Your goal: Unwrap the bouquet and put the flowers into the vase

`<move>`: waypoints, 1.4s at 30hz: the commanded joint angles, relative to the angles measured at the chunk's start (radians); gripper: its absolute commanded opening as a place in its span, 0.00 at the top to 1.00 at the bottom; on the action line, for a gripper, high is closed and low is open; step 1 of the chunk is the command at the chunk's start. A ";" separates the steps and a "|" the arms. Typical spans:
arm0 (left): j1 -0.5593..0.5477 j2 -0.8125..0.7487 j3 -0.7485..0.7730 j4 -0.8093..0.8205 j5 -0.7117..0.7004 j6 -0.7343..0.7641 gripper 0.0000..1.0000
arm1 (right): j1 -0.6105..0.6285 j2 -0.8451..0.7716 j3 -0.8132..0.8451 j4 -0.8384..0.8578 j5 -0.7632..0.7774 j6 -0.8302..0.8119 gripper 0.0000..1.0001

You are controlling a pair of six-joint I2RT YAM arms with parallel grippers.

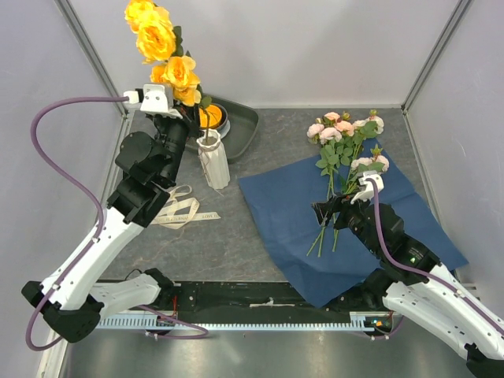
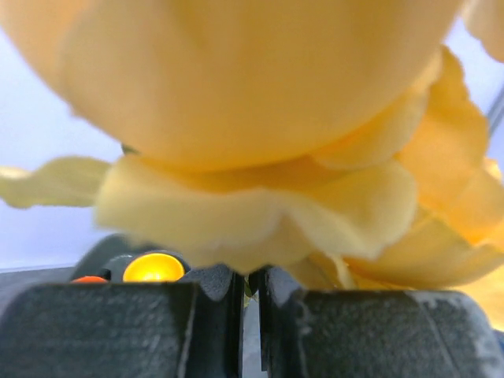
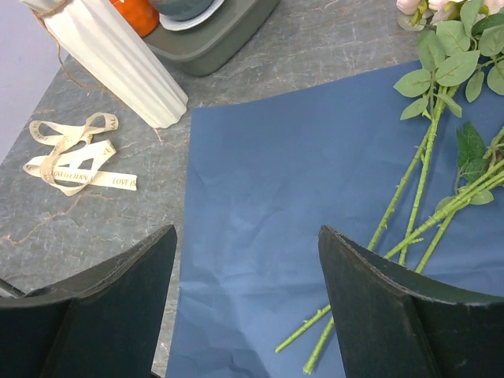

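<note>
The yellow flowers (image 1: 161, 47) stand upright above the white vase (image 1: 213, 161), their stems pinched in the left pincer (image 2: 250, 307), its fingers pressed nearly together. The pink flowers (image 1: 344, 138) lie on the flattened blue paper (image 1: 276, 205), right of the vase. The right pincer (image 3: 246, 236) hovers spread over the paper beside their stems. The cream ribbon (image 1: 179, 211) lies loose on the worktop (image 1: 236, 244).

My desk (image 1: 213, 244) has a grey marbled surface and is enclosed by plain white wall panels (image 1: 315, 47) joined at metal corner posts (image 1: 438, 55). A dark grey tray (image 1: 246, 126) lies at the far side of the desk, near the back wall and left of centre. Inside the tray sits an orange bowl (image 1: 211, 118), with a grey-blue bowl (image 3: 183, 6) just beside it, cut off by the frame edge.
</note>
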 commanded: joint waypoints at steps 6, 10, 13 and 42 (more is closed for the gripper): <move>0.114 0.008 -0.006 0.124 -0.084 -0.034 0.98 | 0.001 -0.012 -0.002 -0.010 0.016 0.022 0.20; 0.130 -0.002 -0.070 0.141 -0.078 -0.083 0.98 | 0.001 -0.014 -0.002 -0.018 0.015 0.022 0.20; 0.166 -0.008 -0.092 0.135 -0.043 -0.152 0.98 | 0.001 -0.012 -0.005 -0.018 0.018 0.024 0.20; 0.200 0.006 -0.188 0.141 0.023 -0.258 0.98 | 0.003 0.049 -0.034 0.027 -0.004 0.054 0.20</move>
